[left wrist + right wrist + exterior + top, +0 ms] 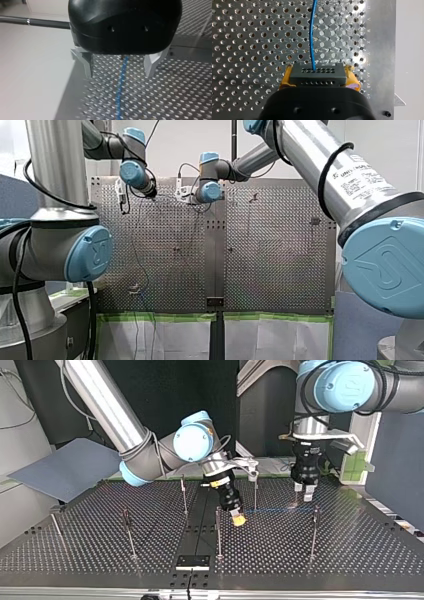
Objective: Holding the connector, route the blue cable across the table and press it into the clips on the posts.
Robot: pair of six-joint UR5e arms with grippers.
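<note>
In the right wrist view my right gripper (319, 73) is shut with its yellow pads (286, 78) on a black connector (329, 78). The blue cable (312, 35) leaves the connector and runs ahead over the perforated plate. In the top view that gripper (239, 520) hangs low near the middle, and the blue cable (280, 509) stretches from it toward a post (314, 530) at the view's right. My left gripper (304, 491) hovers over that stretch. In its wrist view my left gripper (120, 68) is open, the metal fingers (86, 63) astride the cable (122, 85) lying below.
Several thin posts stand on the perforated table (350, 550), among them one (218, 532) just in front of my right gripper, one (256, 491) behind it and one (184, 494) at the middle. A black plate (192, 561) lies at the near edge.
</note>
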